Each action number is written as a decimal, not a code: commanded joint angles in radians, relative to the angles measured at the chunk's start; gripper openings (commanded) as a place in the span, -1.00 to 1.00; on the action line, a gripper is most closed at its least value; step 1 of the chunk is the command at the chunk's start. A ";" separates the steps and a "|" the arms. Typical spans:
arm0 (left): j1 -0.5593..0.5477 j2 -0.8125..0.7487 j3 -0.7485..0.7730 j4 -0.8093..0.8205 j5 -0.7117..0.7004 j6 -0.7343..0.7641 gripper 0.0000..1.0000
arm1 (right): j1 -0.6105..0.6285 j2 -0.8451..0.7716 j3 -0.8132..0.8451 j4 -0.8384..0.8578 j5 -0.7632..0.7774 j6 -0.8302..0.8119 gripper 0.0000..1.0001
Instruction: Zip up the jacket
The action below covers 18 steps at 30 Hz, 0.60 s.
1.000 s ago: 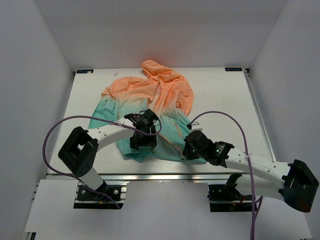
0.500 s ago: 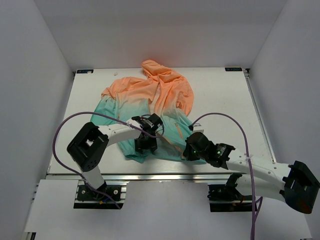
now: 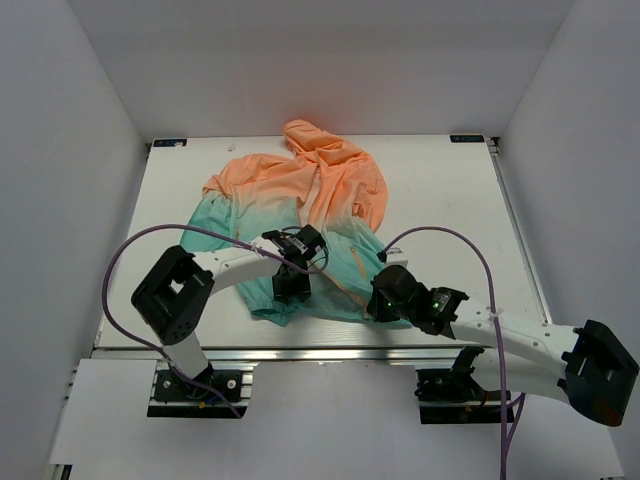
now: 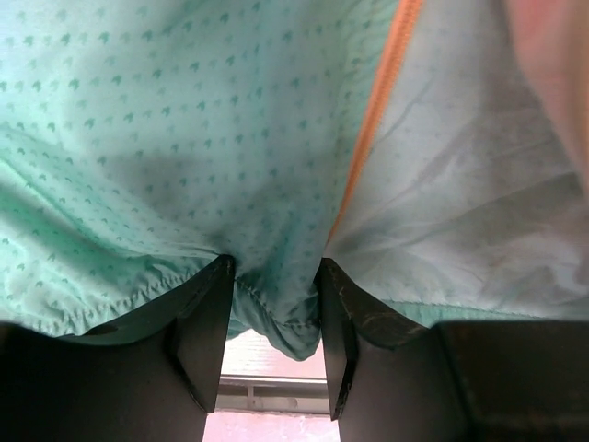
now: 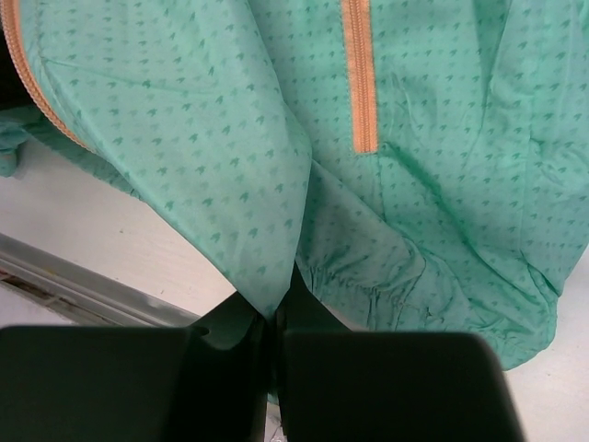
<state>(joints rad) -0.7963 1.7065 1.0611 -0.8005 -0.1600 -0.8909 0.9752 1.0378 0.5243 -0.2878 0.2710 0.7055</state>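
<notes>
Fingers (image 4: pixel 204 322) of left gripper (image 4: pixel 274 276) sit part-way apart, straddling a bunched fold of teal hem. Fabric fills the gap and touches both inner faces, but can't tell from the wrist view whether it is actually pinched. Orange zipper tape (image 4: pixel 373 138) runs up just right of that fold, w/ paler lining beyond it.

Right gripper (image 5: pixel 273 318): clenched tight, thin teal edge of front panel caught betw. the pads. Short orange pocket zip (image 5: pixel 359 74) lies on the cloth above the grip.

Both folds belong to a thin hooded long-sleeved jacket (image 3: pixel 320 190), peach-orange at hood and shoulders fading to teal-green at hem. It lies spread on the white tabletop (image 3: pixel 440 190), hood toward far edge, hem toward the arm bases, approx. mid-table. In top view the left gripper (image 3: pixel 290 288) is on the hem's left part, the right gripper (image 3: pixel 384 300) at its right corner; the two are near but apart.
</notes>
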 commanded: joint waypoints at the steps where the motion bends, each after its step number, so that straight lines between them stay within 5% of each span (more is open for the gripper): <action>1: -0.006 -0.073 0.036 0.009 -0.012 0.009 0.03 | -0.007 0.013 0.006 0.013 0.028 0.011 -1.00; 7: -0.004 -0.100 0.045 0.000 -0.010 0.030 0.02 | -0.009 0.033 0.013 0.010 0.025 0.009 -1.00; 9: -0.004 -0.103 0.040 0.004 -0.006 0.038 -0.08 | -0.009 0.038 0.013 0.009 0.025 0.014 -1.00; 13: -0.004 -0.097 0.033 0.001 -0.003 0.043 -0.60 | -0.009 0.047 0.011 0.006 0.025 0.020 -1.00; 18: -0.006 -0.102 0.020 0.029 0.027 0.066 -0.59 | -0.010 0.059 0.014 0.004 0.025 0.018 -1.00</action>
<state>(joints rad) -0.7959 1.6562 1.0763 -0.7979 -0.1516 -0.8459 0.9688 1.0893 0.5243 -0.2886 0.2710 0.7078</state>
